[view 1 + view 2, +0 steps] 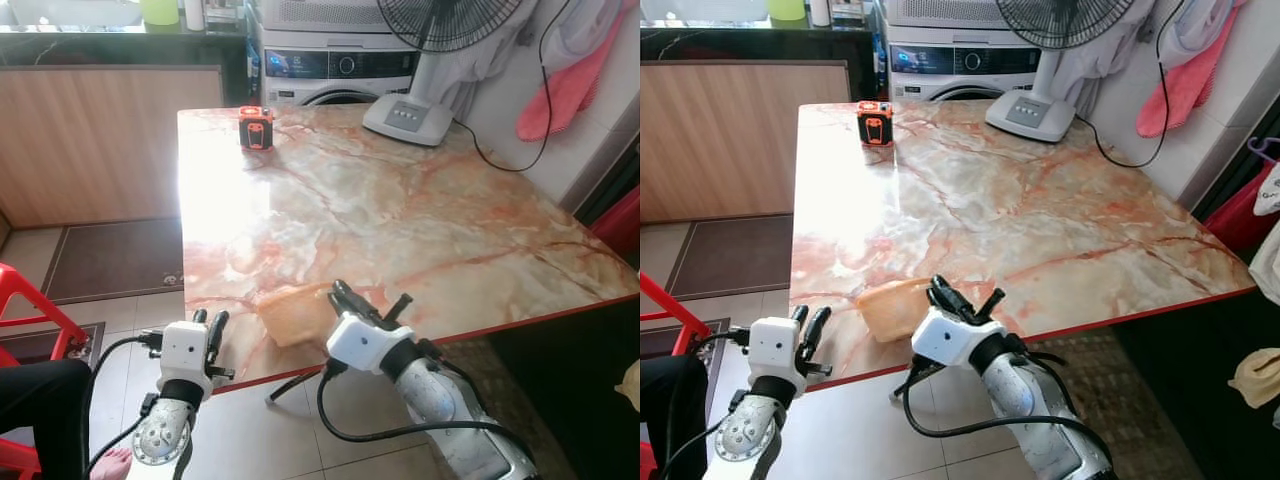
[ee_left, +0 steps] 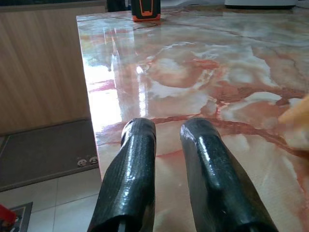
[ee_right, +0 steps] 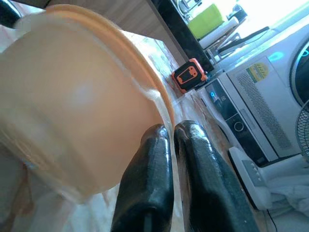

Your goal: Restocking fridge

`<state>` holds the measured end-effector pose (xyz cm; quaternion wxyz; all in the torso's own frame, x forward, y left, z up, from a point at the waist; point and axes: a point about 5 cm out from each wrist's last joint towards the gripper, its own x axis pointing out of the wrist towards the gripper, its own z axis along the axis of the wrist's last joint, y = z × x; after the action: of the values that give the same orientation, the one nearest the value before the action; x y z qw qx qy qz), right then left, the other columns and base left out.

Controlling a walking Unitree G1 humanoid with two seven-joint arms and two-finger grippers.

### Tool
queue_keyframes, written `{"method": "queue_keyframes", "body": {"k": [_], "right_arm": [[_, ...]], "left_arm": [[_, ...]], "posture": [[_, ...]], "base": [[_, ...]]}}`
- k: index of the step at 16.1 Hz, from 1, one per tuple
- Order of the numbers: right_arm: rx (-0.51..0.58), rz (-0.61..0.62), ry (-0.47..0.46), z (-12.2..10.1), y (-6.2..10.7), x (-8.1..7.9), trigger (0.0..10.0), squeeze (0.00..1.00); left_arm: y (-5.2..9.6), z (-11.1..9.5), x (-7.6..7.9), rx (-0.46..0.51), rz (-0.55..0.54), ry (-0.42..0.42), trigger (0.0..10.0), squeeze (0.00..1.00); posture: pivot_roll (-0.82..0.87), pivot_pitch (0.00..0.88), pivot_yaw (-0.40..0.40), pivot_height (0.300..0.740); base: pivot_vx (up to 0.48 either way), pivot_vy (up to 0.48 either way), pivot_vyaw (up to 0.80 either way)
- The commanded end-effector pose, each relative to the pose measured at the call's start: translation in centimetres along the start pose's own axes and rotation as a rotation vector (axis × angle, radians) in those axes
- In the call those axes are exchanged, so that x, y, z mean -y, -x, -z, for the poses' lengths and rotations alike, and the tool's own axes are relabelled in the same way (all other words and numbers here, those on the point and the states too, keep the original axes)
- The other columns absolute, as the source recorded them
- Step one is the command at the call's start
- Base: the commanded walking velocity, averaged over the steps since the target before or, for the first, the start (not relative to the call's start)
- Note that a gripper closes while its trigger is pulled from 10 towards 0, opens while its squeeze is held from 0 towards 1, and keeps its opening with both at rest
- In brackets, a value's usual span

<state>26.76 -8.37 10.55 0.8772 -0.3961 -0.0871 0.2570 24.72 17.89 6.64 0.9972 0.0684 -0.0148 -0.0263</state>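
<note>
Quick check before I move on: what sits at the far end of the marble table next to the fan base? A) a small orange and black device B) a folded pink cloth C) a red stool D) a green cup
A: a small orange and black device stands near the far left corner of the marble table, with the white fan base to its right.

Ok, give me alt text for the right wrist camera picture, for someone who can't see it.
The right gripper pinches the rim of a translucent orange container between its two nearly closed black fingers, the container large in the view. Behind it the marble table carries a small orange and black device, with a washing machine and a fan base beyond.
</note>
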Motion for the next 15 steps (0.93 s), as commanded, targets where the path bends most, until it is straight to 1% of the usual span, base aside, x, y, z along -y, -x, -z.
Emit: {"method": "queue_keyframes", "body": {"k": [1,2,3,4,5,6,7,8,15], "right_arm": [[-0.004,-0.012,0.003,-0.05,-0.15,0.03,10.0,0.00],[-0.003,-0.017,-0.013,-0.06,-0.17,0.02,10.0,0.00],[-0.002,-0.013,-0.023,-0.06,-0.12,0.12,10.0,1.00],[-0.008,-0.006,-0.002,0.06,-0.07,0.26,10.0,1.00],[-0.012,-0.004,0.000,0.12,-0.09,0.30,10.0,0.98],[-0.017,-0.002,-0.001,0.22,-0.10,0.31,10.0,0.93],[-0.025,-0.004,0.004,0.28,-0.16,0.30,10.0,0.48],[-0.028,-0.007,0.009,0.35,-0.19,0.27,10.0,0.00],[-0.044,-0.022,0.031,0.86,-0.33,0.38,10.0,0.00]], "left_arm": [[0.03,0.19,0.17,-0.014,0.009,-0.020,10.0,0.00],[-0.05,0.14,0.14,-0.013,0.008,-0.020,10.0,0.00],[-0.13,0.07,0.07,-0.010,0.008,-0.022,10.0,0.00],[-0.18,0.02,0.02,-0.008,0.007,-0.023,10.0,0.00],[-0.20,-0.01,0.01,-0.007,0.007,-0.023,10.0,0.00],[-0.21,-0.03,0.02,-0.006,0.008,-0.023,10.0,0.00],[-0.24,-0.07,0.04,-0.005,0.008,-0.023,10.0,0.00],[-0.26,-0.11,0.03,-0.003,0.008,-0.023,10.0,0.00],[-0.36,-0.25,-0.06,-0.001,0.005,-0.028,10.0,0.00]], "posture": [[-0.04,0.000,-0.120,0.740],[-0.05,0.000,-0.119,0.740],[-0.05,0.000,-0.118,0.740],[-0.05,0.000,-0.118,0.740],[-0.05,0.000,-0.118,0.740],[-0.05,0.000,-0.118,0.740],[-0.05,0.000,-0.118,0.740],[-0.05,0.000,-0.118,0.740],[-0.04,0.000,-0.120,0.740]], "base": [[0.000,0.000,0.00],[0.000,0.000,0.00],[0.000,0.000,0.00],[0.000,0.000,0.00],[0.000,0.000,0.00],[0.000,0.000,0.00],[0.000,0.000,0.00],[0.000,0.000,0.00],[0.000,0.000,0.00]]}}
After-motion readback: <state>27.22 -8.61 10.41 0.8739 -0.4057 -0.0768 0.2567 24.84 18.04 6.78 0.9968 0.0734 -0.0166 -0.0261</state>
